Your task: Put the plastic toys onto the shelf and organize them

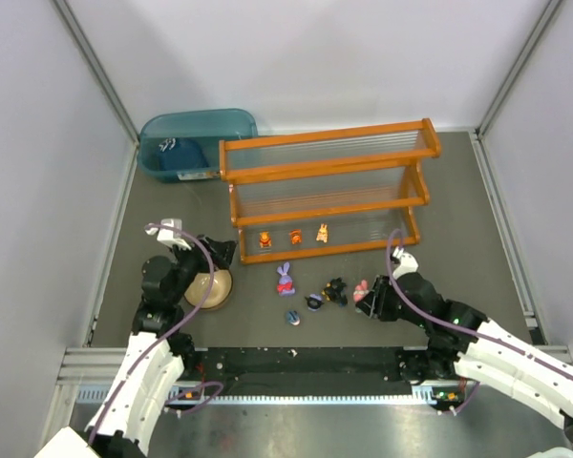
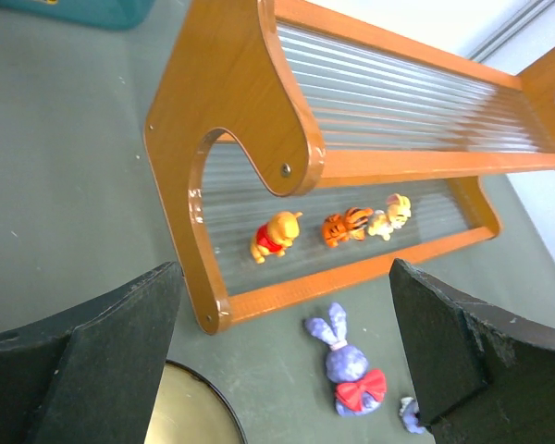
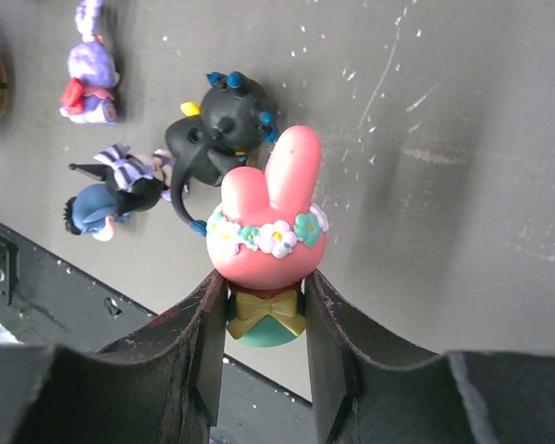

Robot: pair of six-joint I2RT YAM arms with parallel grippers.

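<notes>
The shelf [image 1: 325,170] is an orange-framed rack with clear ribbed tiers; three orange and tan toys [image 1: 293,236] stand on its bottom tier, seen also as toys [image 2: 276,235] in the left wrist view. On the table in front lie a purple bunny [image 1: 285,278], a black toy [image 1: 335,290] and a small dark-blue toy [image 1: 293,317]. My right gripper [image 3: 265,310] is shut on the pink bunny toy [image 3: 268,236], pinching its body below the head. My left gripper [image 2: 287,361] is open, hovering left of the purple bunny [image 2: 350,366] with nothing between its fingers.
A tan round bowl [image 1: 210,289] sits under the left arm. A teal translucent bin [image 1: 196,141] with a dark object inside stands behind the shelf's left end. White walls enclose the table on three sides.
</notes>
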